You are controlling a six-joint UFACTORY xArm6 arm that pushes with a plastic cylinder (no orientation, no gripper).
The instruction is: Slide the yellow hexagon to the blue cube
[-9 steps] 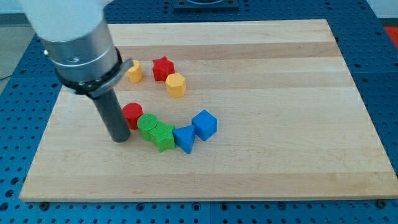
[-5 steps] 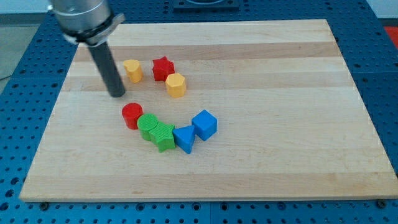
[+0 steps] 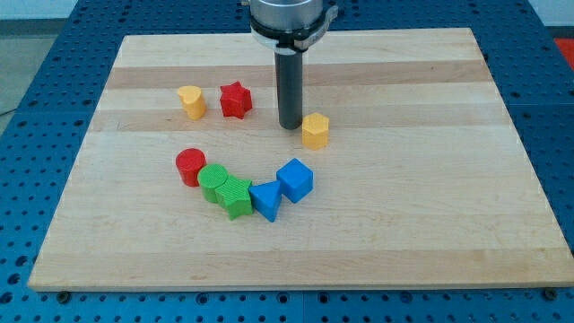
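The yellow hexagon (image 3: 315,131) lies right of the board's middle, above and slightly right of the blue cube (image 3: 295,179), with a gap between them. My tip (image 3: 290,126) stands just left of the hexagon, touching or almost touching its upper left side. The rod rises straight up to the view's top.
A blue triangular block (image 3: 266,199) touches the cube's lower left. A green block (image 3: 236,196), another green block (image 3: 213,180) and a red cylinder (image 3: 190,167) continue that row leftwards. A red star (image 3: 235,99) and a small yellow block (image 3: 191,101) lie at upper left on the wooden board (image 3: 430,179).
My tip swept from the left side, up and across to the right. The yellow hexagon moved rightwards, away from the red star, to its spot above the blue cube.
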